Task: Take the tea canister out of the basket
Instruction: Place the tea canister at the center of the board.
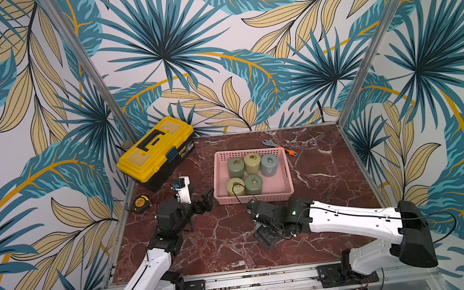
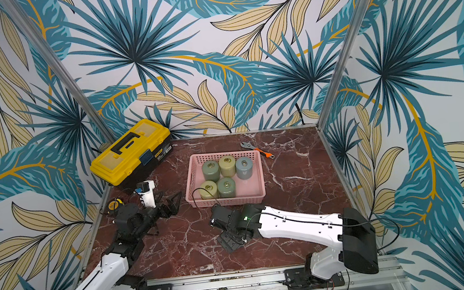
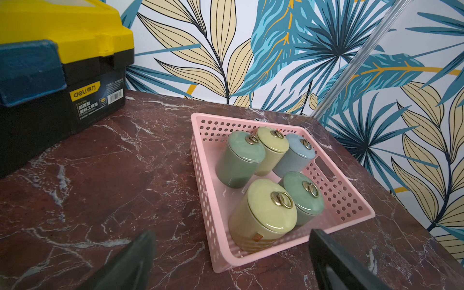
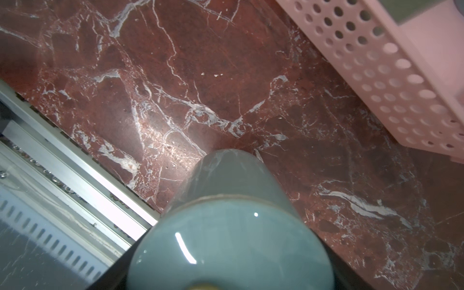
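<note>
A tea canister (image 4: 231, 226) is clamped between the jaws of the right gripper (image 1: 259, 223) over the worktop (image 1: 206, 244), just outside the front wall of the basket (image 1: 289, 175). 5 more canisters (image 1: 252, 162) stand inside the basket. The left gripper (image 1: 205, 202) hangs with its jaws wide apart near the basket's front-left corner.

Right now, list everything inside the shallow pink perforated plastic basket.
Five lidded ceramic canisters: far green, far yellow, far blue-grey, near yellow, near green. The basket's floor beneath them is hidden. A sixth canister is outside, in the right gripper.
</note>
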Available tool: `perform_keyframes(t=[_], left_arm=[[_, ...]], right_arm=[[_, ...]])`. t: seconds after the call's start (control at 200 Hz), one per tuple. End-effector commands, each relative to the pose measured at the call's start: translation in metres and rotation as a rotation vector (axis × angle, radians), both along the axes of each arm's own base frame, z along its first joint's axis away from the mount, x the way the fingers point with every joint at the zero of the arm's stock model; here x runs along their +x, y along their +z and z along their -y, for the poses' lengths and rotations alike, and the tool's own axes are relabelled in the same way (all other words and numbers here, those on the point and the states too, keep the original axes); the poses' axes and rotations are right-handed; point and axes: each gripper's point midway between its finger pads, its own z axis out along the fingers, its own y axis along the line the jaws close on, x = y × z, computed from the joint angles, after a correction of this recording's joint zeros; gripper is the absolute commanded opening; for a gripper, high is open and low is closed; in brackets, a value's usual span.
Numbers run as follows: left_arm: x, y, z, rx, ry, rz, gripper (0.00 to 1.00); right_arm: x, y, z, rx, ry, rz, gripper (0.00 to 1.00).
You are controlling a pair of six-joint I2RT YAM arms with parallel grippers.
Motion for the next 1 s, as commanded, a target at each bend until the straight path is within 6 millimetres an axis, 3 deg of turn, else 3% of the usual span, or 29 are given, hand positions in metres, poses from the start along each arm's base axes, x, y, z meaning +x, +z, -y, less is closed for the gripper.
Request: perform_keyframes(t=[0.0,0.381,0.991], left_arm=[[-0.003,-0.011,-0.001,0.003,0.004,-0.010,1.00],[-0.002,-0.012,-0.003,0.007,0.012,-0.011,1.00],[-0.002,-0.012,-0.003,0.008,0.013,-0.012,1.00]], right_arm=[[-0.001,-0.003,-0.010,0.035,-0.035,0.027,0.52],[-0.021,-0.024,-0.022,0.039,-0.016,-0.001,0.52],[-0.032,-0.046,-0.026,0.033,-0.019,-0.037,0.52]])
